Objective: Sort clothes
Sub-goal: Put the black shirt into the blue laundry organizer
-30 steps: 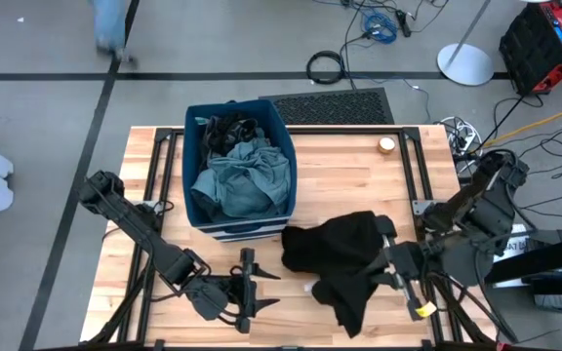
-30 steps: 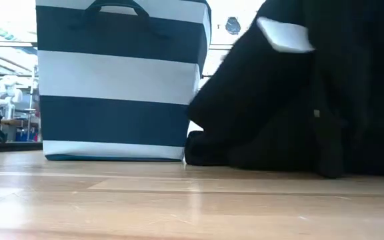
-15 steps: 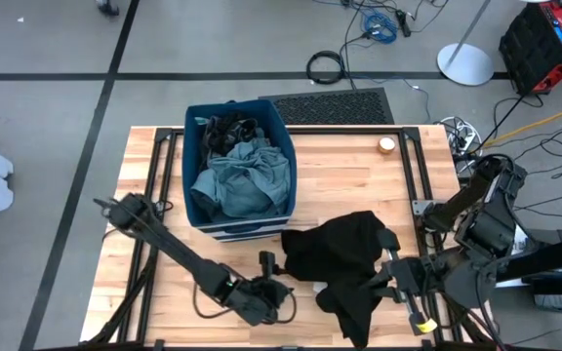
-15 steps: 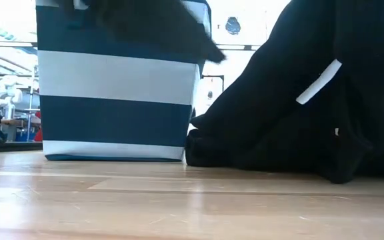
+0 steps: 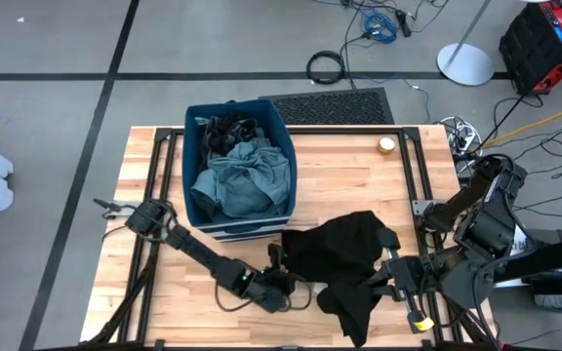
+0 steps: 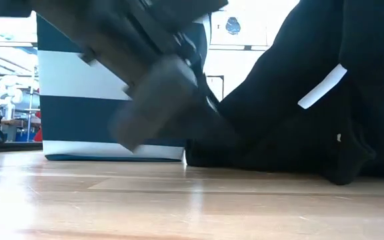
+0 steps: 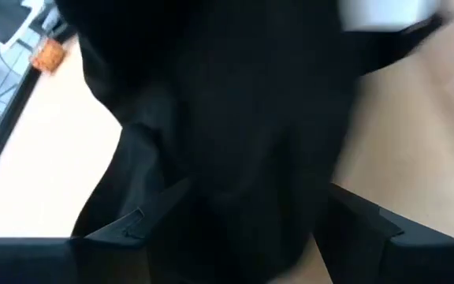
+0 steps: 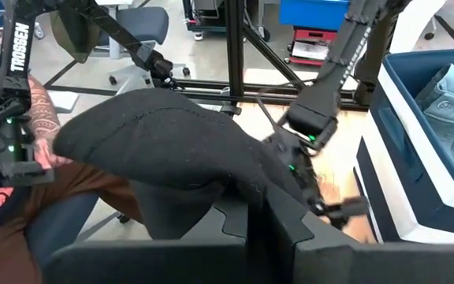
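The black garment point(image 5: 344, 258) is taken as the landmark. Nearest the table's front edge, its trailing end is seen to hang down toward the wooden table point(image 5: 359, 175), while its body is held raised beside the bin. The right gripper point(image 5: 390, 271) is shown at the garment's right side, its fingers pressed together on a fold of the cloth; in the right wrist view the fabric point(image 8: 164, 134) is seen draped over those fingers. The left gripper point(image 5: 279, 283) is placed at the garment's left edge with its fingers spread wide; in the left wrist view the dark cloth point(image 7: 235, 118) is seen to fill the gap between them, but no grip is made yet.

Beyond the garment, just behind its left corner, the navy-and-white striped bin point(image 5: 208, 161) stands upright, with a grey-green garment point(image 5: 247, 175) and a dark grey one point(image 5: 227, 129) lying inside. Farther back and to the right, a small round object point(image 5: 386, 144) rests on the table.

The step in hand is judged to be a two-handed grasp of the black garment. The next move would call for the left fingers to be closed on the near edge, after which the piece could be spread or carried.
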